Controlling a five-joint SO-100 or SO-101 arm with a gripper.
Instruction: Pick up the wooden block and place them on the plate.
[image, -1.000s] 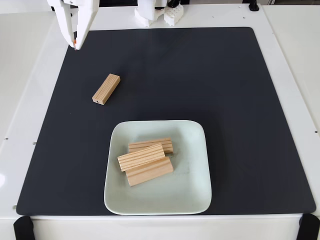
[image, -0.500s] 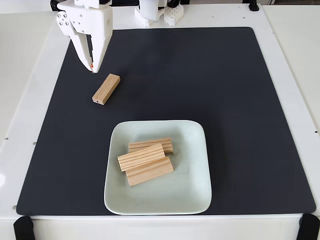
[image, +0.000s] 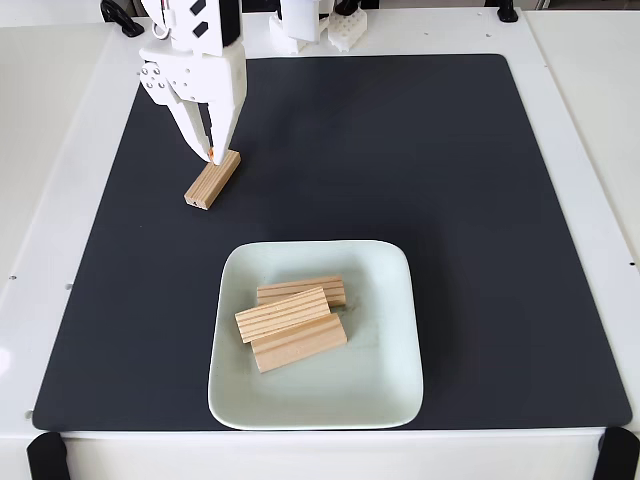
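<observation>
My gripper looks nearly closed over the far-left wooden block; I'd open wider, straddle its width.

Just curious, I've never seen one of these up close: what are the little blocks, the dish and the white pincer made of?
The blocks look like bare pale wood, with grooves and grain lines. The dish seems glazed ceramic, smooth and faintly shiny, though it could be plastic. The pincer looks like matte white plastic with screw holes.
</observation>
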